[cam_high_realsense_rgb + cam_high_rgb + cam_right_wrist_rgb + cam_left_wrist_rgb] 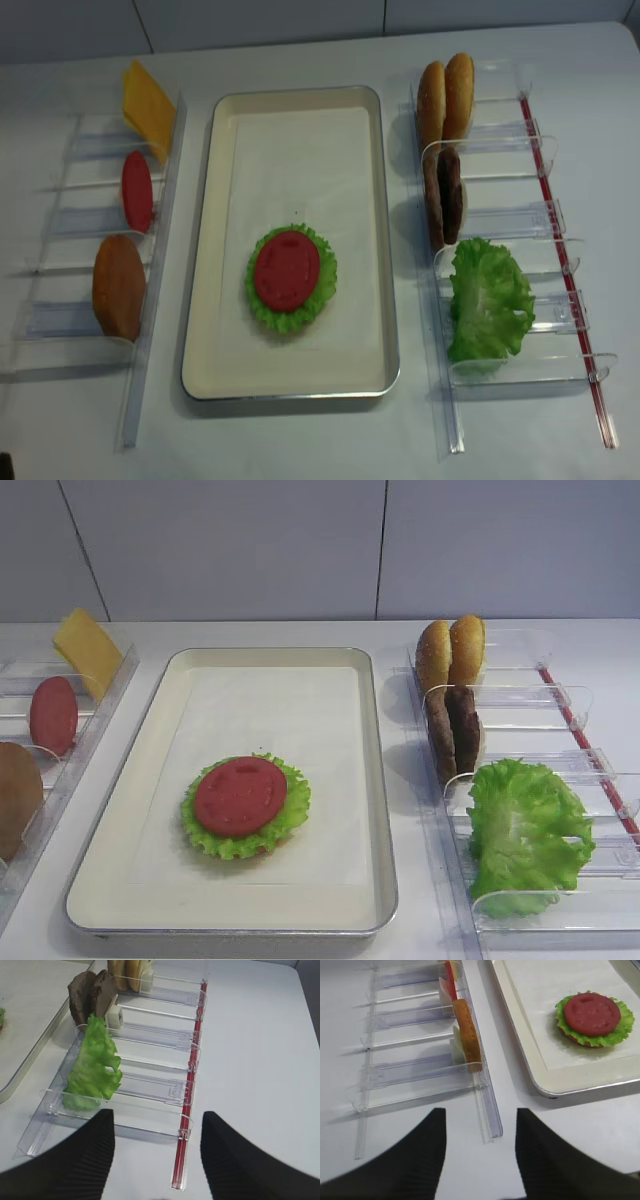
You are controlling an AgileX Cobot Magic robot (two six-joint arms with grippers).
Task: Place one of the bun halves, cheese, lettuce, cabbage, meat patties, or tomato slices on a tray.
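On the far left of the white tabletop (300, 440), a narrow clear plastic bin rack (140, 400) stands a thin square slice of pale yellow-orange cheese (147, 100) at the back, a flat matte-red tomato slice (137, 191) in the middle and a golden-brown domed bun half (119, 286) nearest the front, each on edge. The cheese looks limp and light, likely to fold, so a pinch near its upper edge seems best; the tomato disc and bun look stiffer and should take a grip across their top rim.

The left claw (477, 1155) hangs well above bare tabletop just short of that rack's near end, its two dark ribbed fingers (415, 1160) spread apart, holding and touching nothing.

In the middle lies the large rectangular cream-coloured metal tray (215, 250) with its white paper liner. On it sits a stack: a frilly green lettuce leaf (322, 295) over what looks like a bun base, topped by a second red tomato slice (287, 270).

To the right, a second clear rack (560, 260) holds two more bun halves (446, 90), two dark brown rough meat patties (442, 197) and a large green lettuce leaf (488, 298). The patties look firm and a little heavier; the leaf is soft and floppy.

The right claw (156, 1155) hovers beside that rack's near end, fingers likewise spread, empty.
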